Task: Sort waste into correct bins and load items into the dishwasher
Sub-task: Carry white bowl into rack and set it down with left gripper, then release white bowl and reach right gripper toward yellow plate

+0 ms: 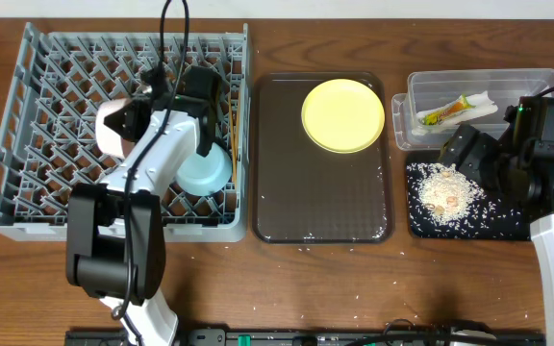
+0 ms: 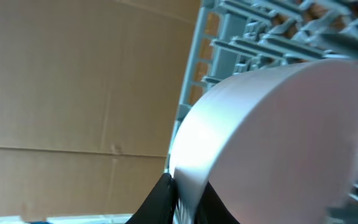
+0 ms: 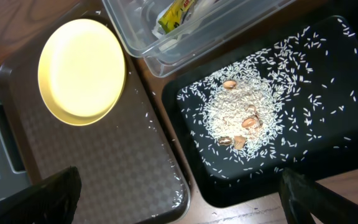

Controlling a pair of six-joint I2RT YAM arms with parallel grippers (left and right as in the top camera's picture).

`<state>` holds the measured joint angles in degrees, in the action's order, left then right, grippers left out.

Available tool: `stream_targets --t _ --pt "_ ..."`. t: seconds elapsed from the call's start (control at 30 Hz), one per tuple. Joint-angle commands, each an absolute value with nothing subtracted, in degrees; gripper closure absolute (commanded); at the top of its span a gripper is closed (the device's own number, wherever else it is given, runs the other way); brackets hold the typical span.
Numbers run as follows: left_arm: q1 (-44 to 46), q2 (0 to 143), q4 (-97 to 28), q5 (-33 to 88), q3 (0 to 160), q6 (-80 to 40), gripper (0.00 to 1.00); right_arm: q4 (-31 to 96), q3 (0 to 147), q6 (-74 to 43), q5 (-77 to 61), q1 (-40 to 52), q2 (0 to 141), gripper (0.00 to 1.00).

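My left gripper (image 1: 135,115) is shut on the rim of the white bowl (image 1: 111,135) and holds it tilted over the grey dish rack (image 1: 27,125). The left wrist view shows the fingers (image 2: 188,200) pinching the bowl's edge (image 2: 272,130). The light blue bowl (image 1: 205,171) and the chopsticks (image 1: 234,135) lie in the rack. The yellow plate (image 1: 342,115) sits on the brown tray (image 1: 320,207). My right gripper (image 1: 457,154) is open and empty above the black tray (image 1: 508,223) of rice (image 3: 241,109). The wrapper (image 1: 443,114) and paper strip (image 1: 479,100) lie in the clear tub (image 1: 537,82). The white cup is out of view.
Loose rice grains lie along the brown tray's edge (image 3: 178,186) and on the wooden table near the front (image 1: 392,332). In the right wrist view the yellow plate (image 3: 82,71) is at upper left and the clear tub (image 3: 166,53) at the top.
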<state>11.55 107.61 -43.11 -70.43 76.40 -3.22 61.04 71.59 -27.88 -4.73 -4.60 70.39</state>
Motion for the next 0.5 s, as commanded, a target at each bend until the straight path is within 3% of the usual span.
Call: stream_targets --t 0.0,0.07,0.33,0.43,0.47 --pt "13.91 108.25 -43.68 -66.43 75.22 -4.82 0.83 61.12 71.44 -27.59 -4.95 -4.10 70.13 0.01" --pt "16.27 107.87 -43.64 -66.11 75.24 -4.82 0.73 61.12 71.44 -27.59 -4.95 -4.10 70.13 0.01" --pt "29.45 96.27 -43.68 -47.13 76.79 -7.79 0.72 61.12 71.44 -27.59 -4.95 -4.10 70.13 0.01" --pt "27.59 88.75 -44.42 -39.97 76.79 -12.56 0.81 61.12 71.44 -27.59 -4.97 -4.10 70.13 0.01" --pt "22.31 84.95 -45.34 -33.76 76.79 -14.28 0.92 61.12 71.44 -27.59 -4.95 -4.10 70.13 0.01"
